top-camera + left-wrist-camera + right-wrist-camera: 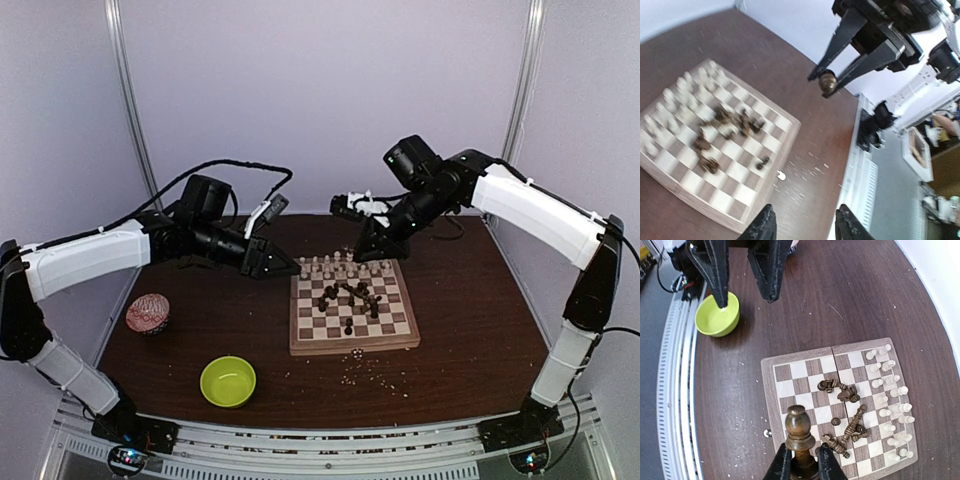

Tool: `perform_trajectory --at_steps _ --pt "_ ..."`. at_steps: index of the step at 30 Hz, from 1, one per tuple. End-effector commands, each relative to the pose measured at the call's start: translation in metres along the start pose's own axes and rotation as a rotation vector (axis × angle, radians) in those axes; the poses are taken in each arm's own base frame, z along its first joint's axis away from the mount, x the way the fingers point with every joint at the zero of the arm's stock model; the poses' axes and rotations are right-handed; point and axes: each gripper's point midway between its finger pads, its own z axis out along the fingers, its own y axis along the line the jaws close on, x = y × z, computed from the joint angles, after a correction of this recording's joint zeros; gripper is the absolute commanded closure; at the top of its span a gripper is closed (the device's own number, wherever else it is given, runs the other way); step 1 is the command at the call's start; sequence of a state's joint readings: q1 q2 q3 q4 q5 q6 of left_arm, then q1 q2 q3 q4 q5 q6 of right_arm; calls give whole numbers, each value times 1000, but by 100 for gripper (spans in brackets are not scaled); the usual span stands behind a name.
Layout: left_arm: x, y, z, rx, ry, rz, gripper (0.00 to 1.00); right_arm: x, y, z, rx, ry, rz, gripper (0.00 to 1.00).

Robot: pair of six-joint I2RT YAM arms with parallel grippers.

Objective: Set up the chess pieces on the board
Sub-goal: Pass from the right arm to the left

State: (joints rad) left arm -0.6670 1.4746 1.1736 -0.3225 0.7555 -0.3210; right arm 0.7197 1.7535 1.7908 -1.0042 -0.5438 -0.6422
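Observation:
The board (355,347) lies mid-table, seen also in the wrist views (790,136) (767,395). Pale chess pieces (335,268) stand in rows along its far edge. Dark chess pieces (350,297) lie toppled in a heap at its middle (850,422). My right gripper (366,250) hovers over the board's far edge, shut on one dark brown piece (799,426), which shows between its tips in the left wrist view (828,82). My left gripper (276,263) hangs left of the board, apart from it, open and empty (805,227).
A lime-green bowl (228,381) sits front left (717,317). A red-and-white patterned cup (148,313) stands at the left edge. Pale crumbs (378,372) litter the table before the board, with one small pale bit (781,175) beside its rim. A metal rail (330,455) runs along the near edge.

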Motion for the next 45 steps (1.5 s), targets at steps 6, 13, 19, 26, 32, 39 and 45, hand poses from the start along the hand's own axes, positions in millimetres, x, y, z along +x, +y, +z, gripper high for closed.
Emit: perform_trajectory --at_steps 6,13,19,26,32,39,45 --pt "-90 -28 -6 -69 -408 336 55 -12 25 -10 -230 -221 253 90" --pt "-95 -64 27 98 -406 415 52 -19 32 -12 -291 -266 289 89" --pt "-88 -72 42 166 -358 416 52 -21 31 -14 -304 -284 306 89" --pt "-81 -61 52 139 -321 381 53 -21 31 -18 -309 -300 309 89" --pt "-77 -58 56 147 -306 365 62 -21 34 -21 -317 -308 298 88" --pt "-71 -57 64 188 -270 335 78 -20 33 -22 -316 -310 299 88" --pt "-69 -58 65 200 -262 328 90 -18 33 -19 -317 -306 304 88"
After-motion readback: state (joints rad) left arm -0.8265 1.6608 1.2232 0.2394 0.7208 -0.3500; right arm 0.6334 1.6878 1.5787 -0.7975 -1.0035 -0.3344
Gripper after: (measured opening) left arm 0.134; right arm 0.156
